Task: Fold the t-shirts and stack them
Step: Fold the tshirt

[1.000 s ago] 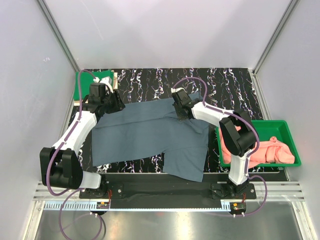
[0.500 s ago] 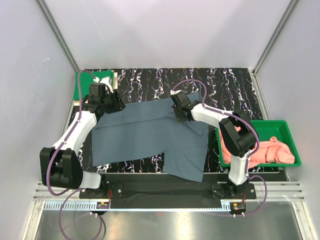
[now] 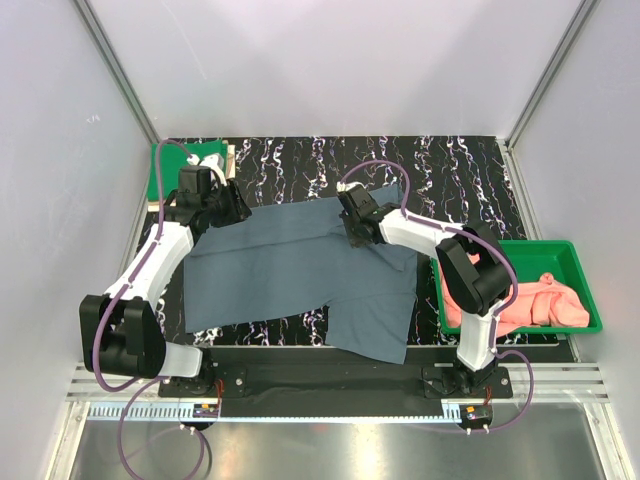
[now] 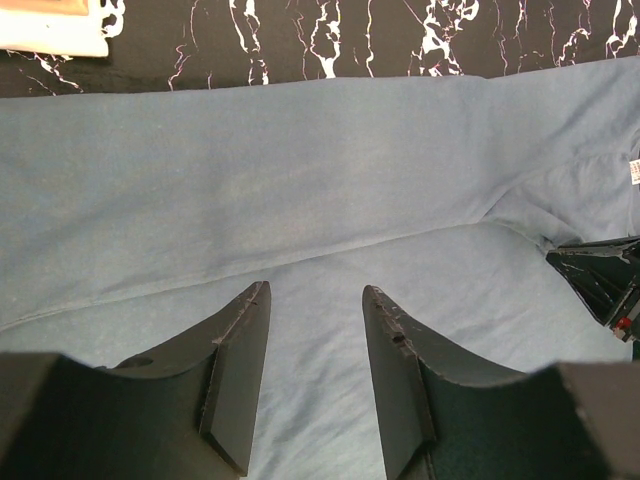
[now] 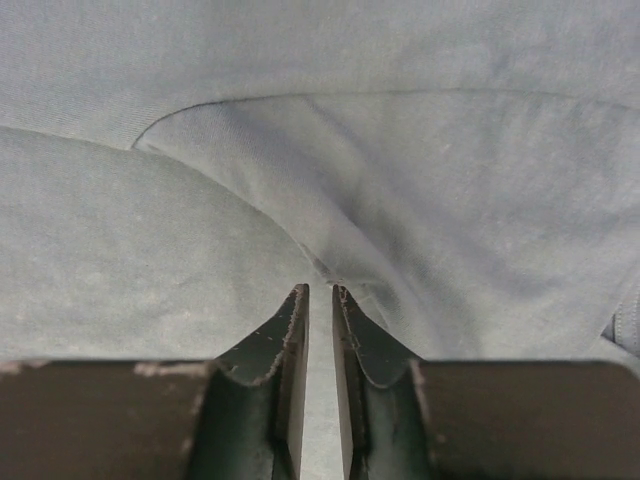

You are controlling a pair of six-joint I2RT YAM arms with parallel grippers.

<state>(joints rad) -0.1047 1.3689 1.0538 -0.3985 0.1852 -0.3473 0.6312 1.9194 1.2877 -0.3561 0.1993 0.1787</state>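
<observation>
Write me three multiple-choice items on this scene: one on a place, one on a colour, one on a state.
1. The pink t-shirts lie: A) in the green tray; B) on a shelf; C) on a chair.
2. The spread t-shirt is: A) beige; B) red; C) blue-grey.
3. The left claw is: A) shut on cloth; B) open, holding nothing; C) gripping the tray.
Key: 1A, pink cloth fills the tray; 2C, the wrist views show blue-grey cloth; 3B, its jaws stand apart over flat cloth.

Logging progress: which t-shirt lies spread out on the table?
The slate blue-grey cloth t-shirt, laid out wide and flat; the salmon-pink cloth one sits crumpled in the green plastic tray.
</observation>
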